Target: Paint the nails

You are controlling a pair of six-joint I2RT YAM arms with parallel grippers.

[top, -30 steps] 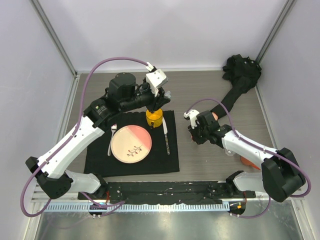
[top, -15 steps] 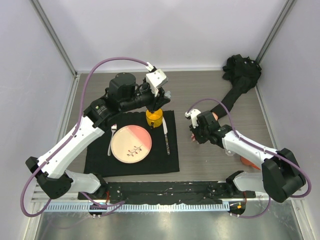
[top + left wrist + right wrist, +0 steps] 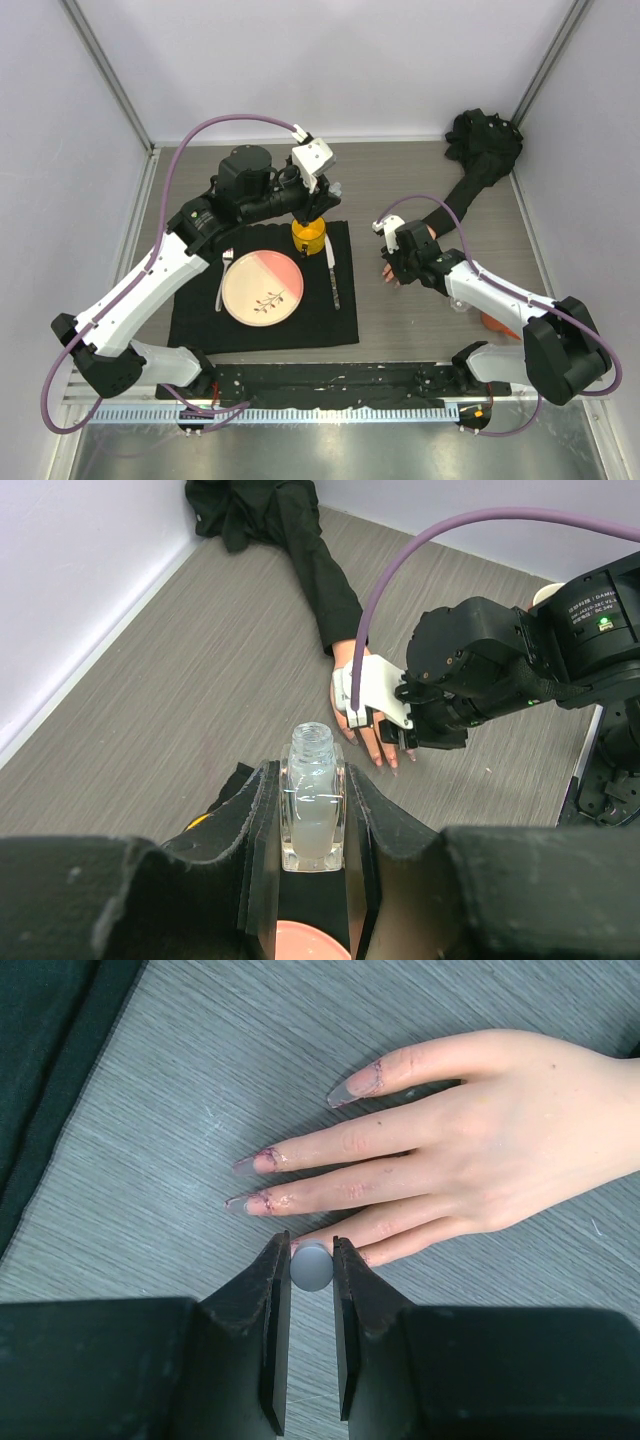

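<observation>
Nails (image 3: 250,1164): long, pointed, pale pinkish-grey, with reddish smears at the cuticles. Three are visible on the mannequin hand (image 3: 500,1140), which lies palm-down with its fingers spread.

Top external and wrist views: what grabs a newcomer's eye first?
The pale mannequin hand lying flat right of centre, nails edged with dark smears, the right gripper just over it, jaws shut on a small grey round piece. Then the left gripper over the far edge of the black mat, jaws clamping an uncapped clear bottle upright.
</observation>
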